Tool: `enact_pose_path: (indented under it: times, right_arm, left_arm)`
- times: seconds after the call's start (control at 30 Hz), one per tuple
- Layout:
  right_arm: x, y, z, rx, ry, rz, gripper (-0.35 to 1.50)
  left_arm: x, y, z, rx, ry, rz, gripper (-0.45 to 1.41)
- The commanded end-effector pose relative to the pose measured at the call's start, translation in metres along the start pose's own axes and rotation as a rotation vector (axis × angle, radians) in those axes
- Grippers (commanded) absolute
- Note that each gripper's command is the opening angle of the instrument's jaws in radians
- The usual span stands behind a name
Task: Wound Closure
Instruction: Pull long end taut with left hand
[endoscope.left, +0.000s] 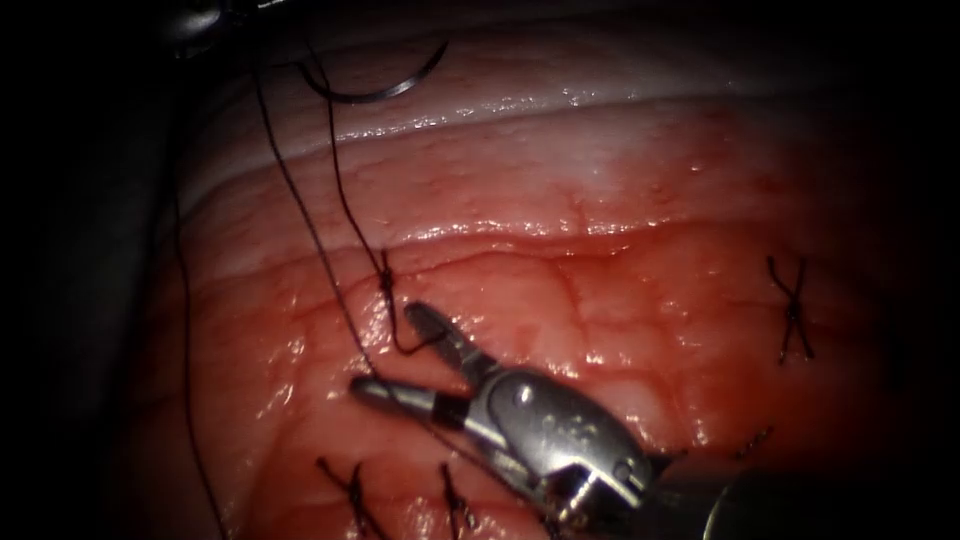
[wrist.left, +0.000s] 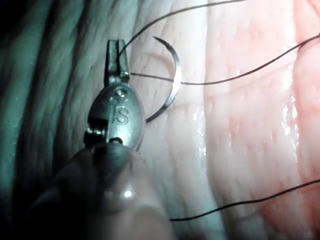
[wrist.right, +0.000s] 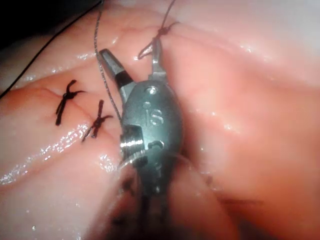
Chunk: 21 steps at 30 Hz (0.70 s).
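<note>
Beside left pincer (wrist.left: 116, 56): curved steel needle (wrist.left: 170, 85), unheld.

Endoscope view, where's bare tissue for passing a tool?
Free: red tissue between the open, empty right tool and the crossed stitch. Crowded: thread running from the knot to the needle, lying loose on pale tissue by the left tool, shut on thread.

Your left tool (wrist.left: 116, 57) has its jaws closed on the thread (wrist.left: 235, 77); the needle (wrist.left: 172, 82) lies free on the tissue (wrist.left: 240, 140) just beside them.
</note>
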Motion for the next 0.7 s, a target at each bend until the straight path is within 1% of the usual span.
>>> enact_pose_path:
  times: [0.03, 0.1, 0.13, 0.17, 0.2, 0.23, 0.33, 0.37, 0.4, 0.43, 0.47, 0.63, 0.67, 0.7]
  right_arm:
    - [0.0002, -0.0003, 0.0001, 0.028, 0.015, -0.02, 1.33]
    - [0.001, -0.0004, -0.0005, 0.05, 0.017, -0.054, 1.26]
    - [0.0014, -0.0004, -0.0007, 0.056, 0.015, -0.063, 1.19]
    - [0.0018, -0.0003, -0.001, 0.065, 0.013, -0.078, 1.11]
    - [0.0028, 0.0002, -0.0016, 0.069, 0.007, -0.089, 1.08]
    - [0.0028, 0.0002, -0.0016, 0.069, 0.007, -0.089, 1.08]
    - [0.004, 0.0012, -0.0021, 0.061, 0.001, -0.091, 1.06]
    - [0.0047, 0.0021, -0.0022, 0.06, -0.005, -0.085, 1.04]
    - [0.005, 0.0024, -0.0022, 0.062, -0.008, -0.083, 1.03]
    - [0.005, 0.0024, -0.0022, 0.062, -0.008, -0.083, 1.03]
    - [0.0052, 0.0027, -0.0021, 0.064, -0.01, -0.081, 1.03]
    - [0.0064, 0.004, -0.0008, 0.062, -0.022, -0.087, 0.99]
    - [0.0066, 0.0043, -0.0002, 0.069, -0.028, -0.085, 0.99]
    - [0.0066, 0.0044, 0.0003, 0.072, -0.037, -0.085, 0.99]
  left_arm:
    - [0.0006, 0.0002, 0.0005, -0.01, 0.014, -0.006, -0.45]
    - [0.0032, 0.0013, 0.0, -0.024, 0.028, -0.014, -0.45]
    - [0.0044, 0.0018, -0.0002, -0.028, 0.032, -0.011, -0.45]
    - [0.006, 0.0024, -0.0004, -0.035, 0.039, -0.01, -0.45]
    - [0.0083, 0.0032, -0.0007, -0.042, 0.047, -0.002, -0.45]
    - [0.0083, 0.0032, -0.0007, -0.042, 0.047, -0.002, -0.45]
    - [0.0122, 0.0045, -0.0012, -0.054, 0.063, 0.015, -0.45]
    - [0.0147, 0.0053, -0.0015, -0.061, 0.074, 0.025, -0.45]
    - [0.0157, 0.0057, -0.0016, -0.063, 0.077, 0.032, -0.45]
    - [0.0157, 0.0057, -0.0016, -0.063, 0.077, 0.032, -0.45]
    - [0.0167, 0.0059, -0.0017, -0.064, 0.08, 0.039, -0.45]
    - [0.0216, 0.0071, -0.002, -0.069, 0.093, 0.067, -0.45]
    - [0.0232, 0.0074, -0.0019, -0.069, 0.097, 0.077, -0.45]
    - [0.0238, 0.0076, -0.0019, -0.069, 0.099, 0.08, -0.45]
